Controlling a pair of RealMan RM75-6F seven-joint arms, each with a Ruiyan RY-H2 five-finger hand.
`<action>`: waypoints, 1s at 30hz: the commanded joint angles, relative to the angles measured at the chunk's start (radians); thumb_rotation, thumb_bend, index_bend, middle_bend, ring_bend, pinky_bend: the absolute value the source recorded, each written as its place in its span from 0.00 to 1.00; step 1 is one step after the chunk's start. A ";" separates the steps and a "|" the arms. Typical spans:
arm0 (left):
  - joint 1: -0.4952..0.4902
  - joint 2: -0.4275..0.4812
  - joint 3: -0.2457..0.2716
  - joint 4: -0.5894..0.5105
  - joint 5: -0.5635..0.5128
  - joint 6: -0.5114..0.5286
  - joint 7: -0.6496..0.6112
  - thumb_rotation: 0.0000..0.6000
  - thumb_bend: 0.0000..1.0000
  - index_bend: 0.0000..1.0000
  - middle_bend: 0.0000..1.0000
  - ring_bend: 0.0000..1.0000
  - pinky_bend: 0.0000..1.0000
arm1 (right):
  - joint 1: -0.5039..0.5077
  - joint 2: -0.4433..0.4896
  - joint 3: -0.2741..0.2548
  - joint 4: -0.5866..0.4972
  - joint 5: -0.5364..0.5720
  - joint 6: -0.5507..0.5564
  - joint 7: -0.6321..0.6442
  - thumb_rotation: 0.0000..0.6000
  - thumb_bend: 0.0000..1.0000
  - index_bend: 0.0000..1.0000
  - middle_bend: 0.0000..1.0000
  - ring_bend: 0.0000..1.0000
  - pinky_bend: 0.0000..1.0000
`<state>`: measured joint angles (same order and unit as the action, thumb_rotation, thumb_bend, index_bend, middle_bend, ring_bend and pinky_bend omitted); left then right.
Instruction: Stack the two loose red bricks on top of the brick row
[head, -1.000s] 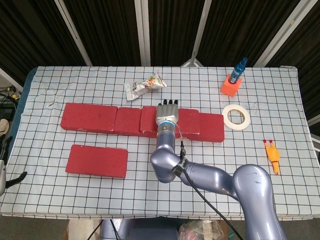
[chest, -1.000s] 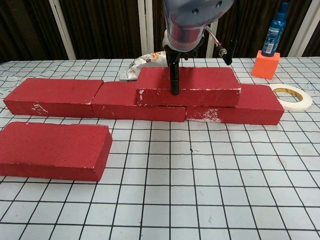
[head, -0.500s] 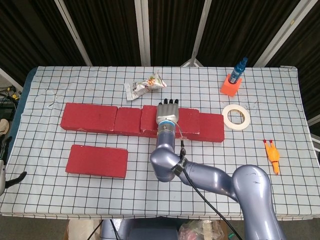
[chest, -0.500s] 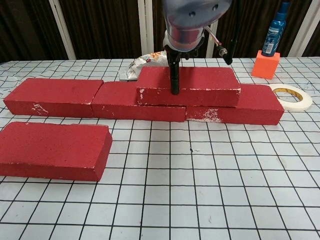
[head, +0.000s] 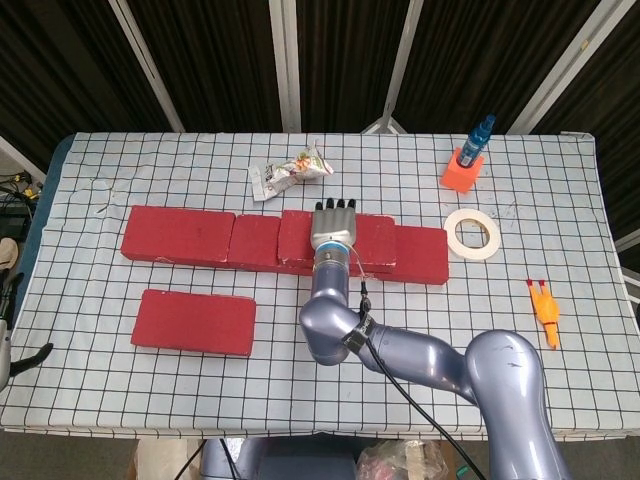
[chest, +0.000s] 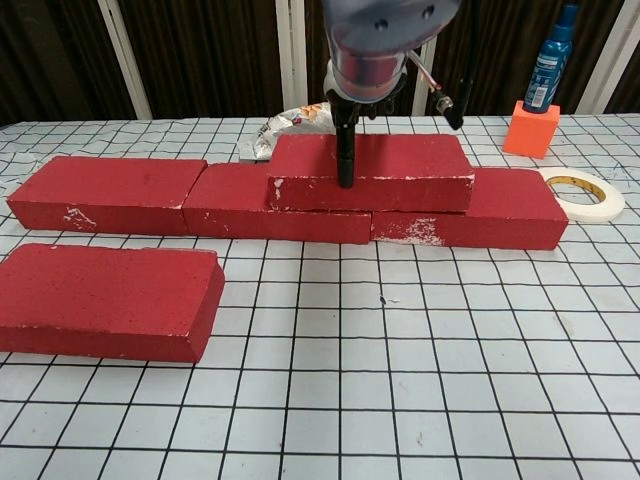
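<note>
The stacked brick lies on top of the brick row, its long axis running left to right along the row, over the joint between the row's middle and right bricks; its underside seems to sit just off the row at the front edge, though the chest view does not settle whether it is touching. The right hand grips this brick from above, fingers reaching over the far side and one finger down the near face. The row itself runs parallel to the table's far edge, across the middle of the checked table. The second loose brick lies flat nearer the front-left corner, well apart from the row and parallel to it. Behind the row, a crumpled snack wrapper lies close to the far edge. Toward the right edge are a roll of tape, an orange block with a blue bottle on it, and a small orange toy. The left hand shows at the left edge of the head view.
</note>
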<state>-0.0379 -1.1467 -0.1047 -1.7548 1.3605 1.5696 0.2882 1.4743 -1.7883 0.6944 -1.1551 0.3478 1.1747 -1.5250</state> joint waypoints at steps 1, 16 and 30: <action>0.000 0.000 0.000 0.000 -0.001 -0.001 0.000 1.00 0.00 0.07 0.00 0.00 0.00 | -0.001 -0.001 0.002 0.000 -0.001 0.001 0.000 1.00 0.18 0.04 0.00 0.00 0.00; -0.003 0.005 0.005 0.004 0.014 -0.005 -0.017 1.00 0.00 0.07 0.00 0.00 0.00 | -0.178 0.212 -0.007 -0.416 -0.102 0.085 0.113 1.00 0.18 0.00 0.00 0.00 0.00; -0.012 -0.001 0.073 -0.018 0.129 -0.034 -0.008 1.00 0.00 0.07 0.00 0.00 0.00 | -0.834 0.772 -0.287 -0.966 -0.820 -0.002 0.733 1.00 0.18 0.00 0.00 0.00 0.00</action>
<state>-0.0472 -1.1460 -0.0409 -1.7691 1.4786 1.5426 0.2777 0.8257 -1.1822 0.5090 -2.0389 -0.2718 1.2224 -0.9829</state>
